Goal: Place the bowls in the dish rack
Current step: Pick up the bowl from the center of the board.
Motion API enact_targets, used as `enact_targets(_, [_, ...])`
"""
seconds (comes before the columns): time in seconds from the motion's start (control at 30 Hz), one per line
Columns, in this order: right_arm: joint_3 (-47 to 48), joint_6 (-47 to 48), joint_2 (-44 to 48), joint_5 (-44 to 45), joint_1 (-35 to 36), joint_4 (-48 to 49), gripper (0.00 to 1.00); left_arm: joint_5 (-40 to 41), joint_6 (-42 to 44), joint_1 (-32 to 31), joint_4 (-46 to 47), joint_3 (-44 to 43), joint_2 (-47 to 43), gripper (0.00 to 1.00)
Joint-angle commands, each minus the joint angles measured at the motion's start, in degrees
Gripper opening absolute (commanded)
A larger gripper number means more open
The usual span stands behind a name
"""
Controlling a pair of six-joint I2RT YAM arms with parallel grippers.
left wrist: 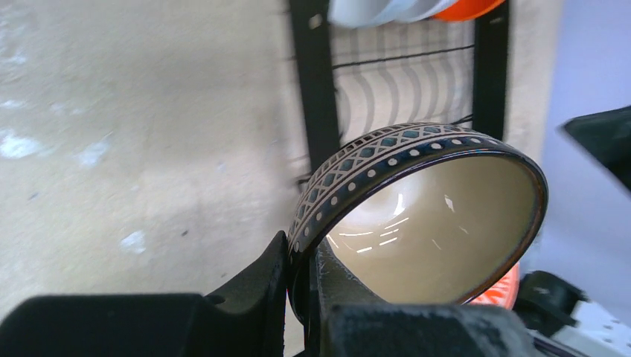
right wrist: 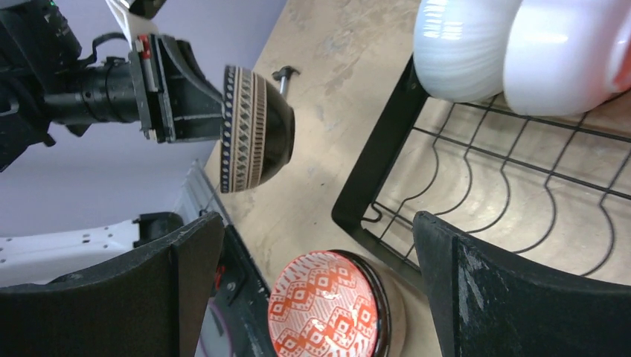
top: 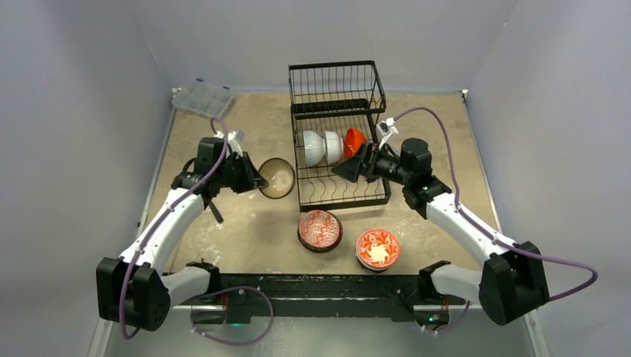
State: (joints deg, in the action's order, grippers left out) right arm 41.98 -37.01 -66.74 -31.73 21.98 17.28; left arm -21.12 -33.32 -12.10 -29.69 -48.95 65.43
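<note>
Gripping blue-patterned bowl [top: 279, 178] by its rim in shut left pincer [top: 255, 178], on edge, just left of dish rack [top: 343, 202]; right pincer [top: 348, 168] gaping, empty.

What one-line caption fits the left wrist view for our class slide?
Left gripper pinches the rim of a blue-patterned bowl, held on edge beside the black dish rack.

Three bowls [top: 313, 147] stand in the dish rack [top: 342, 186], a held bowl [top: 277, 178] left of it, two bowls [top: 320, 229] before it.
</note>
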Motion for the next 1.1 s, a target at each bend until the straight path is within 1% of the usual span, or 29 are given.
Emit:
enact_targets(0.0, [1.93,-4.78,-1.61,-7.86,-0.28,7.27,0.99,-10.24,-7.96,-0.92,17.74,1.15,-3.18,0.0])
enact_targets(0.1, [-0.54,-10.23,-2.39,-10.74,-0.27,15.58,0.99,-11.09,-11.82,-3.7,24.51,3.15,-3.01,0.0])
enact_targets(0.2, [-2.65,-14.81,-3.31,-13.14,0.01,22.72,0.99,-9.72,-12.95,-8.07,28.06,2.9,-1.4,0.0])
enact_targets(0.27, [-2.57,-15.07,-3.84,-13.02,0.97,23.32,0.99,-8.76,-13.13,-10.8,28.78,2.12,0.12,0.0])
enact_targets(0.37, [-2.12,-15.06,-4.67,-12.35,2.75,22.76,0.99,-8.82,-13.9,-12.76,32.51,1.6,1.42,0.0])
enact_targets(0.5, [-1.88,-15.36,-6.42,-11.62,5.5,22.74,0.99,-9.38,-14.26,-13.13,34.72,1.56,1.58,0.0])
enact_targets(0.63, [-1.78,-17.28,-8.57,-11.7,7.78,25.44,0.99,-9.68,-14.0,-13.3,35.05,1.4,1.52,0.0])
enact_targets(0.87, [-1.19,-19.7,-10.44,-12.32,9.52,29.57,0.98,-9.64,-13.49,-13.4,34.77,1.68,1.7,0.0])
enact_targets(0.93, [-0.78,-19.74,-10.51,-12.48,9.75,29.78,0.97,-9.68,-13.29,-13.4,34.54,1.77,1.8,0.0])
enact_targets(1.07, [-0.41,-19.52,-10.09,-12.32,9.84,29.89,0.9,-10.15,-13.16,-13.55,34.44,2.1,2.22,0.0])
